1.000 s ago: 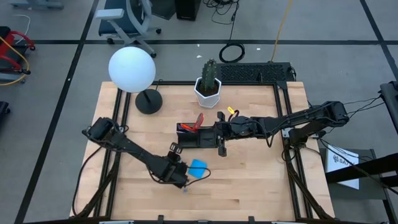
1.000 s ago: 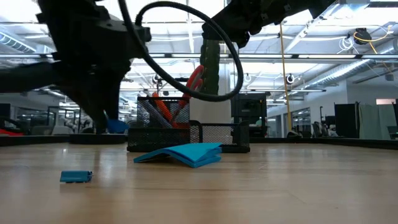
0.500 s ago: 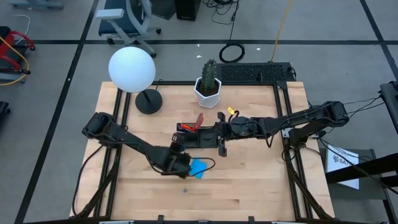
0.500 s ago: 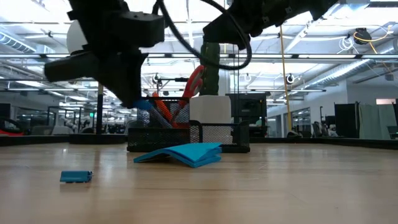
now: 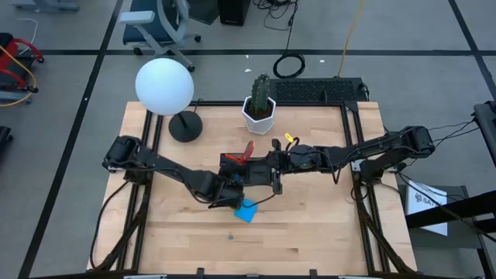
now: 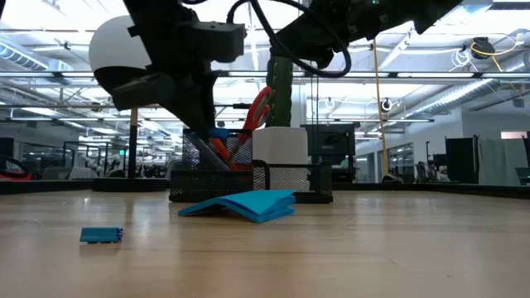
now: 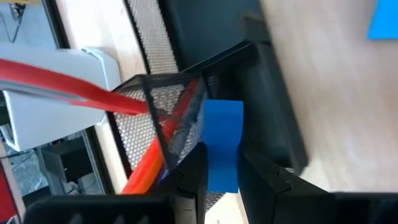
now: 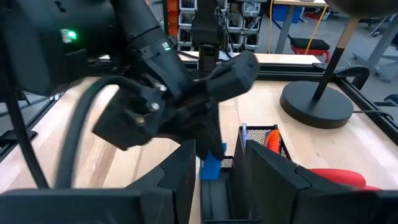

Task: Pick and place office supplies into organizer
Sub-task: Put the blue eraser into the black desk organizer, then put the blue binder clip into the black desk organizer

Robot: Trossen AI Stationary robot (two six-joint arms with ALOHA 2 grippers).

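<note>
The black mesh organizer point(image 5: 252, 172) sits mid-table with red-handled scissors point(image 5: 246, 149) and an orange pen point(image 7: 152, 158) standing in its cup. My left gripper point(image 5: 232, 188) hangs at the organizer's near left corner, shut on a small blue rectangular piece point(image 7: 222, 134). My right gripper point(image 5: 277, 187) is open well above the organizer's right end, fingers clear of its wall. The bright blue square pad point(image 5: 246, 211) lies slightly arched on the wood, and the tiny blue block point(image 5: 230, 237) lies flat nearer the near edge. My left gripper pinches the blue piece between its two fingers point(image 7: 196, 171) at one end point(image 7: 222, 177). The rest of the piece sticks out beyond the fingertips. The fingers slant down from the table's near left. The piece is lifted clear, by the organizer's mesh cup point(image 7: 165, 118).
A lamp with a white globe point(image 5: 164, 85) and round black base point(image 5: 184, 126) stands far left. The cactus in its white pot point(image 5: 260, 108) stands just beyond the organizer. Bare wood lies along the near edge and to the right.
My left gripper, still shut on the blue piece, has travelled from beside the blue pad toward the table's far edge and a little right, ending at the organizer. The pad and tiny block have stayed in place.
</note>
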